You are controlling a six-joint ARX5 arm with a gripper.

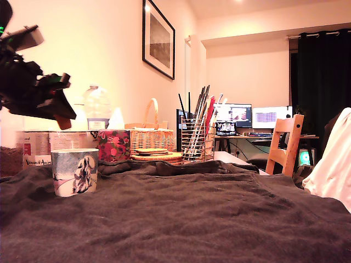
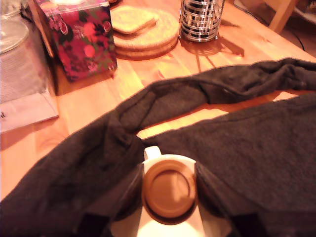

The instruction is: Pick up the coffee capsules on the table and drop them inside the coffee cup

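1. Your gripper (image 2: 169,190) is closed on the orange coffee capsule (image 2: 169,188), a finger (image 2: 211,190) pressed to each side (lid facing the wrist camera).
2. The coffee cup (image 1: 75,172) stands directly beneath the gripper, on the cloth-draped table (image 1: 181,219).
3. Beyond the gripper, you see a red floral container (image 2: 81,37).

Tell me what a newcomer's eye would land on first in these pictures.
In the wrist view, the tool is shut on the orange capsule, held directly over the pale coffee cup, which sits on the dark cloth. In the exterior view, the black arm hangs high at the left above that cup. Behind it on the wooden table stand a red floral box, round woven mats and a wire utensil holder.
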